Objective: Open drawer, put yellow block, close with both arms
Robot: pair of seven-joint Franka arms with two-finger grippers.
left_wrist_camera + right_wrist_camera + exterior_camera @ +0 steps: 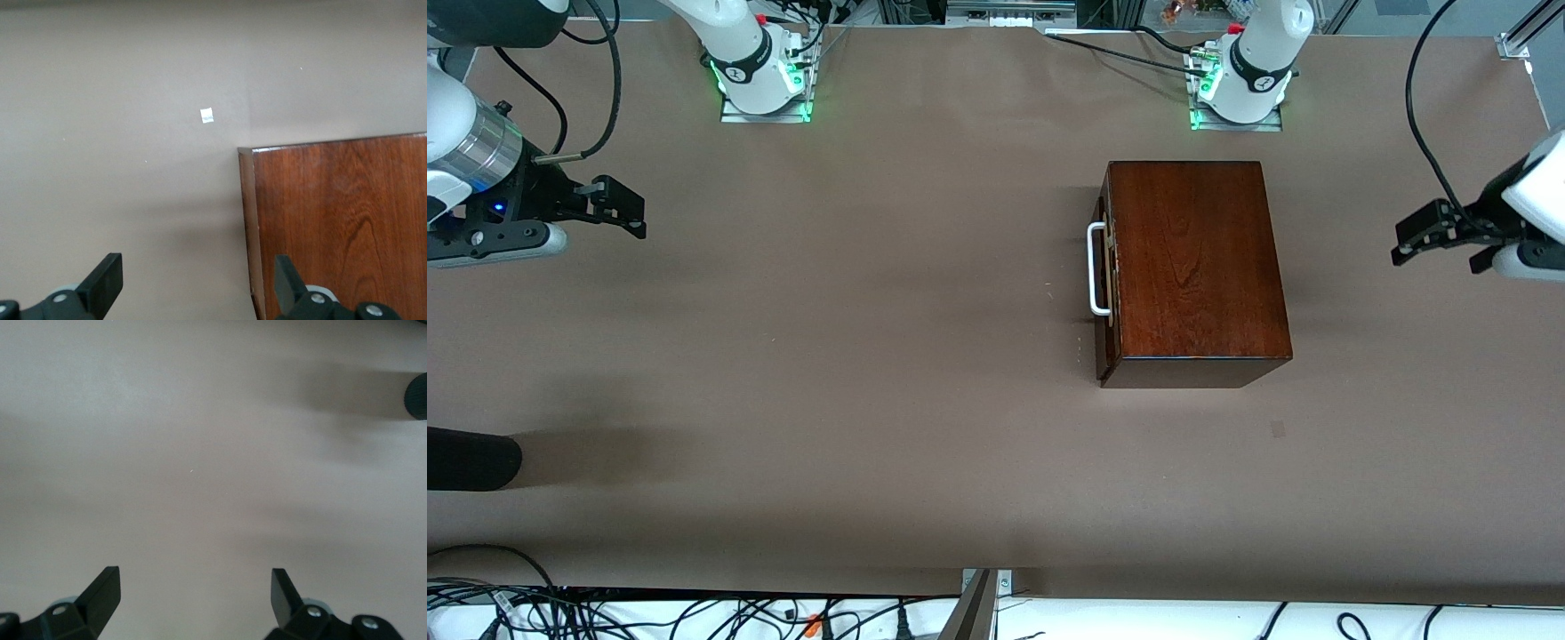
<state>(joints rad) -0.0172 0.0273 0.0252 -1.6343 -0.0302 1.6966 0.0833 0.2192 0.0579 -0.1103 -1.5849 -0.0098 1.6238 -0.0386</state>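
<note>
Flanking shut drawer (1107, 271), left gripper (1427, 233), right gripper (618, 206), fingers spread

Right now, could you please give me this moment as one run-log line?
drawer: shut | block: not in view | left tool: open, moving at its table end | right tool: open, waiting at its end

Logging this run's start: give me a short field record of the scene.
drawer: shut, handle facing the right arm's end
box: on the table, near the left arm's base
yellow block: not seen
left gripper: open, empty, above the table's edge
right gripper: open, empty, over bare table
</note>
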